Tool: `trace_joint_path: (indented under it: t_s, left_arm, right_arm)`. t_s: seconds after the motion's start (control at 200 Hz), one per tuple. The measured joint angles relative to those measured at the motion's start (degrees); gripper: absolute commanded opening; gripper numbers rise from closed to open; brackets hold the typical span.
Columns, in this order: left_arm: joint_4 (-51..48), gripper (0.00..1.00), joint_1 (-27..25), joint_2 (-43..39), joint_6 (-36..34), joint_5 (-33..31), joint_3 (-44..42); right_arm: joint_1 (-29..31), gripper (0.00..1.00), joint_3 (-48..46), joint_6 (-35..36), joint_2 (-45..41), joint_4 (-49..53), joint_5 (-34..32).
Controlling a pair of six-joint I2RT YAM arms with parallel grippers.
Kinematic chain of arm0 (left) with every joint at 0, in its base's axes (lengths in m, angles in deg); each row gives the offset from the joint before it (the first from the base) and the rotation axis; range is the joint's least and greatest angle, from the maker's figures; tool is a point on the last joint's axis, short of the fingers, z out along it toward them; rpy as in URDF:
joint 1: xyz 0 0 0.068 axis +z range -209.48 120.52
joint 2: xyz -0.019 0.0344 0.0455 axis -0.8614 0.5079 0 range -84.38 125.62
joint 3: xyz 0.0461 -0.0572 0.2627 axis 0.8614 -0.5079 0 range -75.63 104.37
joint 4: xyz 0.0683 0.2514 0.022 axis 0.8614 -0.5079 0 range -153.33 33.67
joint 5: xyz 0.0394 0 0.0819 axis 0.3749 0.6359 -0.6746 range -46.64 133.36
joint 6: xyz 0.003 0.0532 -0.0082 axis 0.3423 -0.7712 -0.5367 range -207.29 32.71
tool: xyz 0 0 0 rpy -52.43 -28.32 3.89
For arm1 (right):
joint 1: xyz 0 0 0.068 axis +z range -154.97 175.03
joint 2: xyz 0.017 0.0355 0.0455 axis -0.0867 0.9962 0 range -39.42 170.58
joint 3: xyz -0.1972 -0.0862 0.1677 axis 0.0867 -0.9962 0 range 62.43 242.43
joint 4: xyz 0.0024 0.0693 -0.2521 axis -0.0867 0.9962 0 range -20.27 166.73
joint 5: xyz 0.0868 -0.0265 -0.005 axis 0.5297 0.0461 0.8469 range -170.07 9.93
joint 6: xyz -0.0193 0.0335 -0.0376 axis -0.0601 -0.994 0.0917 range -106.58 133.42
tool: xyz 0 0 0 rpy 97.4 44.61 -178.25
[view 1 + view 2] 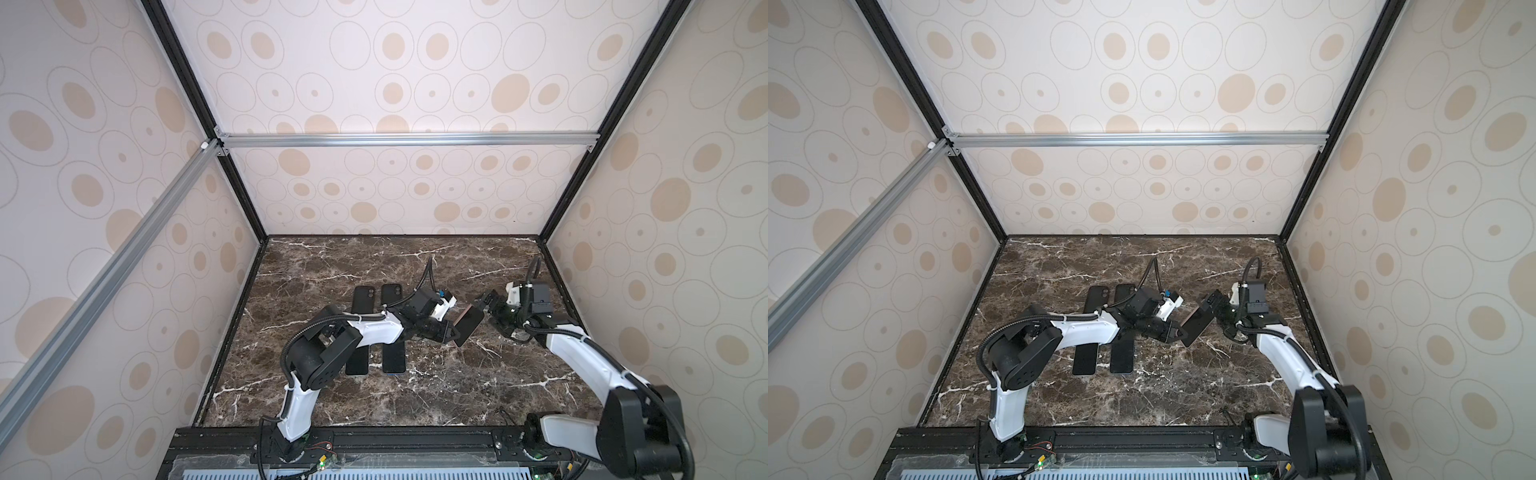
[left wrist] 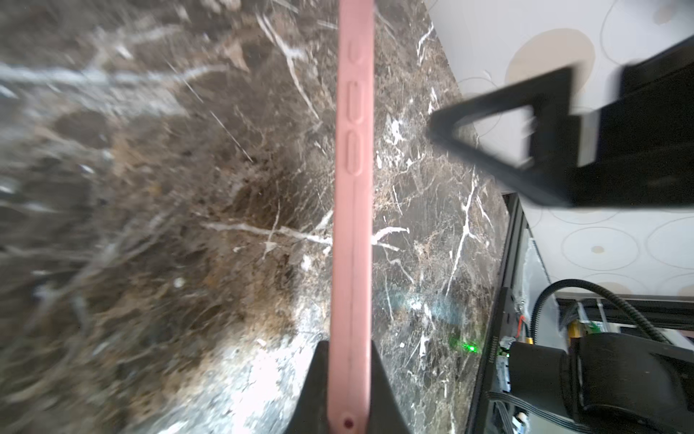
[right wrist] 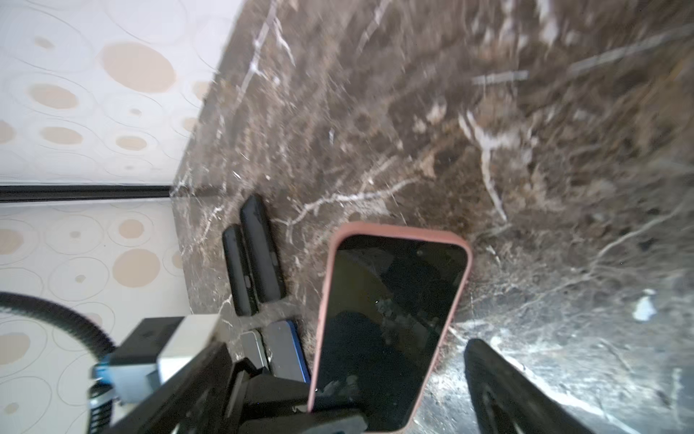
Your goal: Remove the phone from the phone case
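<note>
Phone (image 3: pixel 390 319), one, seated in a pink phone case (image 2: pixel 355 225), one. It is held aloft over the tabletop (image 1: pixel 374 266), pinched at one end by the left end effector (image 2: pixel 349 351). Right end effector (image 1: pixel 485 305): jaws wide, gripping nothing, at the far end. Likely risk: a pull drags everything from the small pinch — a drop. On the tabletop — two black cases (image 1: pixel 365 297), two bare phones (image 1: pixel 394 359).

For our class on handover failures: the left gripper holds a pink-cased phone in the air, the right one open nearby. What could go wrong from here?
1. The left gripper pinches the pink phone case at one end only; a push from the open right gripper might lever it loose, dropping the phone onto the marble table.
2. If the right gripper closes over case rim and phone together, they may not separate.
</note>
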Motion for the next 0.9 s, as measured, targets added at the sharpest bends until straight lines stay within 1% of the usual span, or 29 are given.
trace_joint_path:
  t_s: [0.085, 0.17, 0.26, 0.38, 0.505, 0.62, 0.66, 0.78, 0.9]
  left_arm:
    - [-1.86, 0.0, 0.79, -4.37, -2.38, -1.79, 0.0]
    - [-3.15, 0.0, 1.81, -9.42, -4.68, -3.91, 0.24]
    - [-3.26, 0.0, 3.19, -14.56, -6.91, -5.97, 0.83]
    - [-2.34, 0.0, 4.9, -20.59, -8.55, -8.94, 0.85]
    - [-0.04, 0.0, 5.99, -24.98, -11.78, -11.69, 0.5]
    - [-0.61, 0.0, 6.73, -27.56, -14.1, -12.76, 0.39]
    - [-1.16, 0.0, 7.06, -28.39, -14.67, -12.52, 0.37]
    - [-1.46, 0.0, 8.59, -32.06, -15.78, -11.52, -2.6]
    - [-1.14, 0.0, 11.98, -36.76, -17.11, -6.73, -6.88]
  right_arm:
    - [0.0, 1.0, 2.32, 2.69, -6.73, 0.79, -3.82]
    - [0.0, 1.0, 4.83, 6.45, -11.13, 0.76, -6.23]
    - [0.0, 0.99, 8.28, 10.62, -12.15, 1.27, -7.28]
    - [0.0, 0.98, 12.09, 15.37, -11.3, 1.84, -6.27]
    - [0.0, 0.94, 12.28, 19.17, -11.76, -0.46, -1.57]
    - [0.0, 0.91, 12.37, 21.05, -12.02, -4.22, 3.37]
    - [0.02, 0.88, 12.59, 21.75, -12.0, -5.18, 4.98]
    - [0.02, 0.88, 14.38, 22.93, -11.72, -7.52, 9.64]
    - [0.0, 0.88, 16.13, 23.61, -11.61, -11.17, 15.93]
